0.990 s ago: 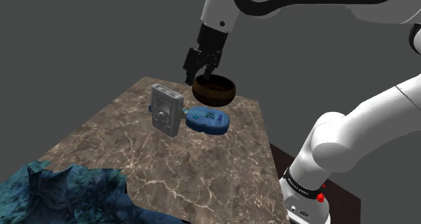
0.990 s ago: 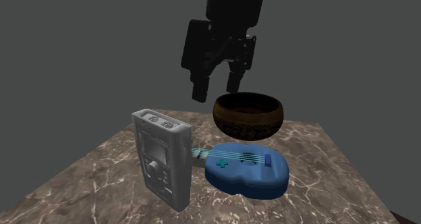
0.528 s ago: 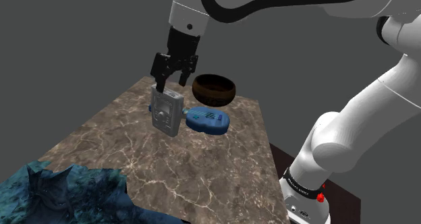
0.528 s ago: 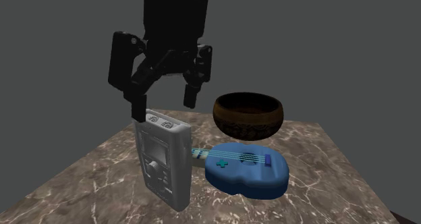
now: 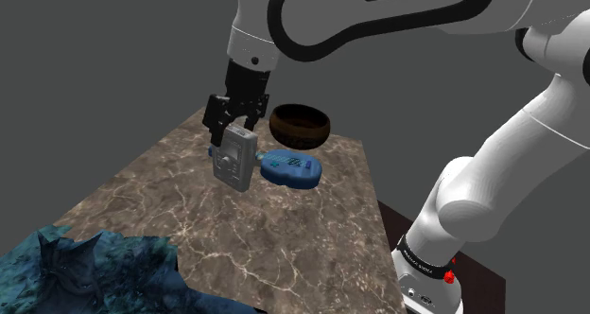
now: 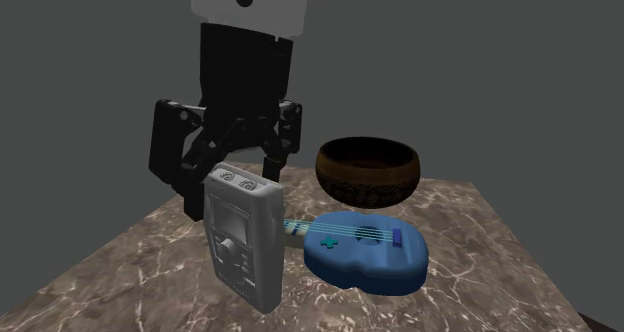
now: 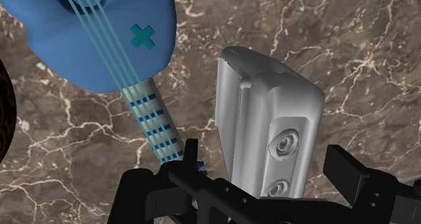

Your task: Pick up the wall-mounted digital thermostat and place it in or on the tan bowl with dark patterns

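Around the thermostat point(image 7: 270, 125), the wrist view shows both jaws standing clear.

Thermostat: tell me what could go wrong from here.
The open hand straddles the top of the upright grey thermostat; a finger touching first could topple it. The blue toy guitar has its neck close by one finger, which may catch it. Gripped only near its top, the thermostat might slip on the way to the bowl.

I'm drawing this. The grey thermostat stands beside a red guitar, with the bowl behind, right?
No, the guitar is blue, as the second exterior view shows. The grey thermostat stands beside it, with the bowl behind.
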Controlling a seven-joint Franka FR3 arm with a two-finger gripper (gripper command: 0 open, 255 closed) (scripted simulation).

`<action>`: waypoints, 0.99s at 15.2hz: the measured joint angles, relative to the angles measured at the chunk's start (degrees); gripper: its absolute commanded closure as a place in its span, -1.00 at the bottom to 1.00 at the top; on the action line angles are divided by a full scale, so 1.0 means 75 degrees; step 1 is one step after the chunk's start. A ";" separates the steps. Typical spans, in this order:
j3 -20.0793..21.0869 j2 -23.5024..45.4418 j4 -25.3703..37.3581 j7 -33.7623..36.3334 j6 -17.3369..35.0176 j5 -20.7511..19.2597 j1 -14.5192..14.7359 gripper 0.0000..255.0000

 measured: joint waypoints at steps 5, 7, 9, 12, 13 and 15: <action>0.0004 0.0008 -0.0031 -0.0001 0.0041 -0.0001 0.0001 -1.00; 0.0004 0.0008 -0.0031 -0.0001 0.0041 -0.0001 0.0001 1.00; 0.0002 0.0005 -0.0028 -0.0001 0.0042 -0.0002 -0.0001 1.00; 0.0001 0.0005 -0.0027 0.0001 0.0042 -0.0005 -0.0002 1.00; 0.0001 0.0003 -0.0029 0.0001 0.0043 -0.0005 -0.0001 1.00; 0.0001 0.0003 -0.0028 0.0002 0.0043 -0.0005 -0.0001 1.00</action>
